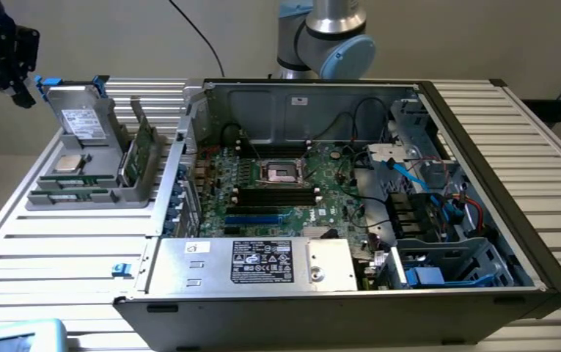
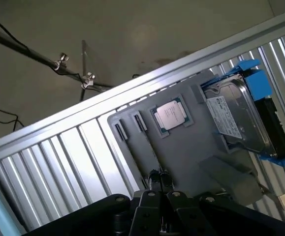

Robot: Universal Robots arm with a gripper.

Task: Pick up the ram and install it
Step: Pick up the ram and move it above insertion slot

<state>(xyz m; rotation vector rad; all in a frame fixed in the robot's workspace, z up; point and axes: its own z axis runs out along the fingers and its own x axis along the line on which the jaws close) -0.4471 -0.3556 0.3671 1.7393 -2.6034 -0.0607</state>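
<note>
The ram (image 1: 141,152) is a thin green stick standing on edge in the grey holder (image 1: 84,192) on the slatted table, at the exterior view's left. In the wrist view the ram (image 2: 150,145) shows edge-on as a narrow line across the grey holder (image 2: 191,147). My gripper (image 1: 4,79) hangs in the air above and beyond the holder's far corner, apart from the ram and touching nothing. In the wrist view my gripper (image 2: 158,180) appears over the ram's near end. The black memory slots (image 1: 275,195) lie on the motherboard inside the open computer case (image 1: 496,183).
A silver drive with blue tabs (image 1: 77,117) leans in the holder, and a square processor chip (image 1: 68,163) lies beside it. In the wrist view the drive (image 2: 240,118) and the chip (image 2: 171,114) lie to the right of the ram. The power supply (image 1: 256,262) sits at the case's front.
</note>
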